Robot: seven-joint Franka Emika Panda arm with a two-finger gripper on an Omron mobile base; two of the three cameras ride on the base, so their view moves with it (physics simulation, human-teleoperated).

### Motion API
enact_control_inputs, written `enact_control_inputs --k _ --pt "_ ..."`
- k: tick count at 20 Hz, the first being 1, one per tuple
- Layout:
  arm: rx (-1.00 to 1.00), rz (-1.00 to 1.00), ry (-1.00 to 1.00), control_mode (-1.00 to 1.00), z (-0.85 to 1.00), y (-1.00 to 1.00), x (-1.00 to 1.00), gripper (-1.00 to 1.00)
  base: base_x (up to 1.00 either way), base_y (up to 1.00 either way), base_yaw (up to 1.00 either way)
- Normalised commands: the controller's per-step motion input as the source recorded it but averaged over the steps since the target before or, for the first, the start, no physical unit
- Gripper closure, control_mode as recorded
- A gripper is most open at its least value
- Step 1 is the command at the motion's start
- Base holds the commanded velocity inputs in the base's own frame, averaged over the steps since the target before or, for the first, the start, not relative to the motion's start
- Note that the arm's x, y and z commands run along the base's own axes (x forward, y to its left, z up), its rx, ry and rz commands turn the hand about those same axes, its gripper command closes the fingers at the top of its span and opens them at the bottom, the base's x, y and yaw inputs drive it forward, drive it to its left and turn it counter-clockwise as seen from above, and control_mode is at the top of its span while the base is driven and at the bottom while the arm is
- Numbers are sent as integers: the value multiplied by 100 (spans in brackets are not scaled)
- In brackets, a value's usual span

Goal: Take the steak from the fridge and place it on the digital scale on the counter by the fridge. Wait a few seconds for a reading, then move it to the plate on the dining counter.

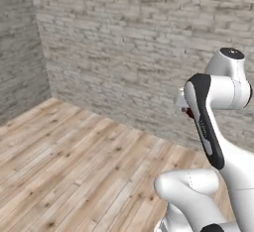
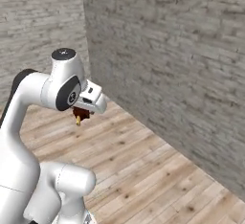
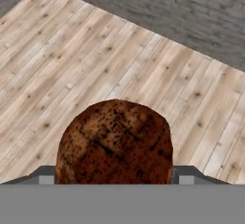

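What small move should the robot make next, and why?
Probably keep the jaws shut and let the base turn on toward a counter. The steak sits gripped in the gripper, held high above bare wooden floor near a brick wall, so nothing to set it on is in sight.

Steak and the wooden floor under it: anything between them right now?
Nothing. In the hand view the steak sits in the gripper with bare wooden floor beyond it; the right base view shows it hanging clear above the planks.
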Motion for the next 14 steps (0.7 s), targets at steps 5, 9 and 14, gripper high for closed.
enact_control_inputs --k 5,9,14 --pt "0 0 0 100 0 0 0 100 67 11 75" --pt "0 0 0 100 0 0 0 100 72 0 80" --pt "0 0 0 100 0 0 0 100 83 -1 82"
